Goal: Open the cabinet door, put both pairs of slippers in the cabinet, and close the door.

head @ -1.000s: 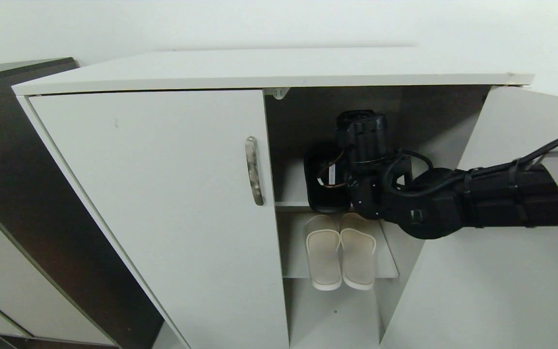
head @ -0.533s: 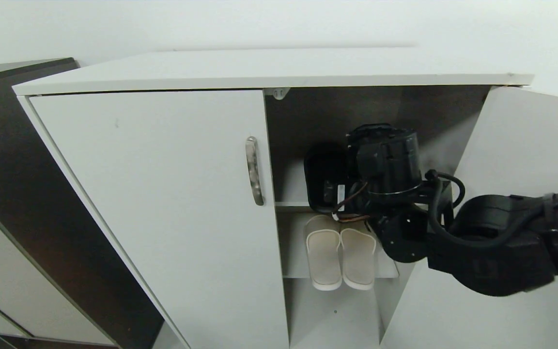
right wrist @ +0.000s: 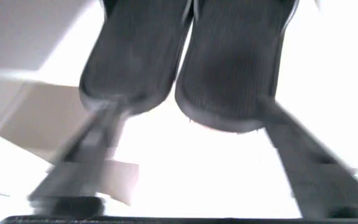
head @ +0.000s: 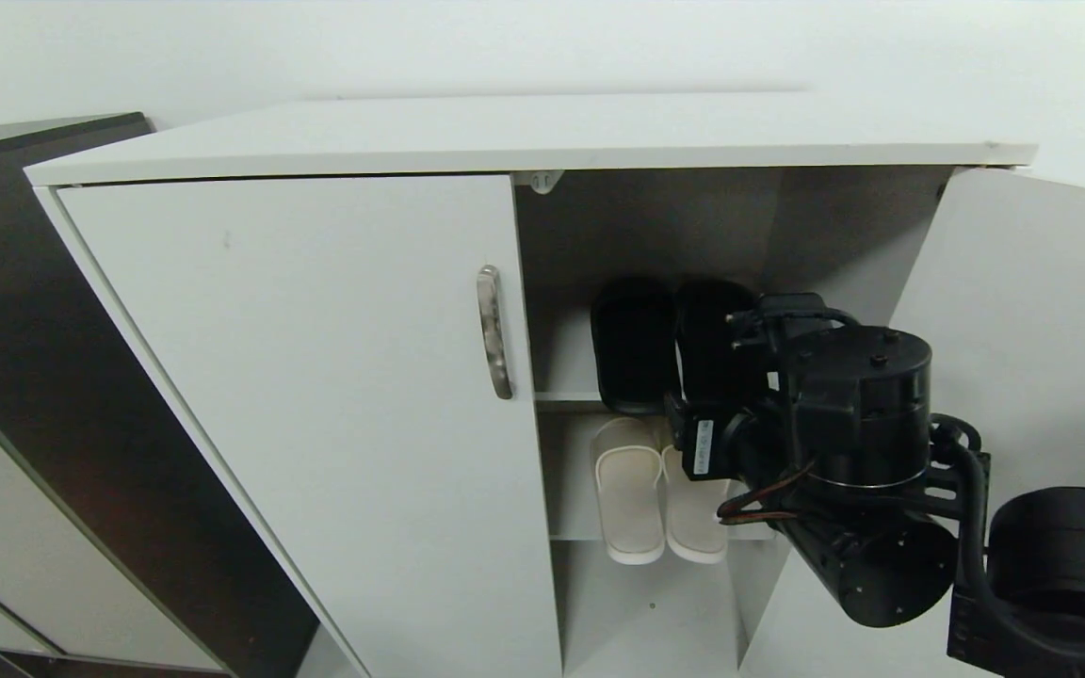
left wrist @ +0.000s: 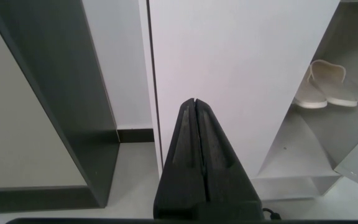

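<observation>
black slippers (head: 637, 344) side by side, long axes front-to-back in cabinet (head: 505, 132); right hand (right wrist: 185, 149) wide, left hand (left wrist: 195, 107) closed

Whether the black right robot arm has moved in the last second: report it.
Yes. The right arm has pulled back out of the white cabinet, down and rightward from the upper shelf, leaving the black slippers there.

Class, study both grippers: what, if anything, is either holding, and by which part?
Nothing is held. The left gripper is shut and empty; the right gripper has its fingers spread open, the black slippers lying on the upper shelf.
</observation>
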You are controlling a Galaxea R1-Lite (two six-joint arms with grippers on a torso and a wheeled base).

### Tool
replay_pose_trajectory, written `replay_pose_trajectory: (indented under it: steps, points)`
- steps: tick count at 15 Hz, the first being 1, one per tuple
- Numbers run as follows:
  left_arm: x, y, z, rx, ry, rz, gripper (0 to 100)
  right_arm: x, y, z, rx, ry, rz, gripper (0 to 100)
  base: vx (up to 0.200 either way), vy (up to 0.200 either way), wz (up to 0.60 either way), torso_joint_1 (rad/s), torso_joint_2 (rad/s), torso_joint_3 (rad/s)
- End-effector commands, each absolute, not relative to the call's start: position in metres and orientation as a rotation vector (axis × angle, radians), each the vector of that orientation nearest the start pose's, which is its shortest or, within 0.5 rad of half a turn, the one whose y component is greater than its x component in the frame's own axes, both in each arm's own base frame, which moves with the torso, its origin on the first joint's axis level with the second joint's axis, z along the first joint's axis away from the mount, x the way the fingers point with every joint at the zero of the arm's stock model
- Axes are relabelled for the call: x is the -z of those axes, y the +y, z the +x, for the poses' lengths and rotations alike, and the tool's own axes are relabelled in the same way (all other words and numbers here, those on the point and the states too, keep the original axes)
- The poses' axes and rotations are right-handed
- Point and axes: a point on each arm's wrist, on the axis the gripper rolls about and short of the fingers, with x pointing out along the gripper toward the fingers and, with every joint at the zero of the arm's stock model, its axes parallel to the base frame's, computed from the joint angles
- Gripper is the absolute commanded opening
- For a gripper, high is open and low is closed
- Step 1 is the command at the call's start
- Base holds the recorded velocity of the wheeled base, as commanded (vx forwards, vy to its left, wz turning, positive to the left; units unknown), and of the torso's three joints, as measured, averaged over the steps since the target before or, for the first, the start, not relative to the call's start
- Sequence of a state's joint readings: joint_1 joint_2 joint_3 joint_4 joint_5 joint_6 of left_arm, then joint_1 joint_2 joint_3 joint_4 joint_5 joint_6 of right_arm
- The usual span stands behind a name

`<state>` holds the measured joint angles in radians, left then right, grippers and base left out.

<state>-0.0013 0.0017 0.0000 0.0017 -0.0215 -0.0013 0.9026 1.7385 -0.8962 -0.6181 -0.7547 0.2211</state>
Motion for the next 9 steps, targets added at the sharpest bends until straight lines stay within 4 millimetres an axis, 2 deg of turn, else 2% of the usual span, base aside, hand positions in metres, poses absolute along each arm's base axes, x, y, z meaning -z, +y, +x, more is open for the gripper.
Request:
replay_pose_trajectory:
  steps: [1,9]
  points:
    - [-0.075,0.000,-0.023,0.023,0.005,-0.002,0,-0.189,0.239,0.208,-0.129,0.178,0.042,0,0.000,0.000,0.00,0.000,0.00,0.000]
    - [-0.075,0.000,-0.023,0.023,0.005,-0.006,0,-0.167,0.244,0.212,-0.125,0.221,-0.003,0,0.000,0.000,0.00,0.000,0.00,0.000]
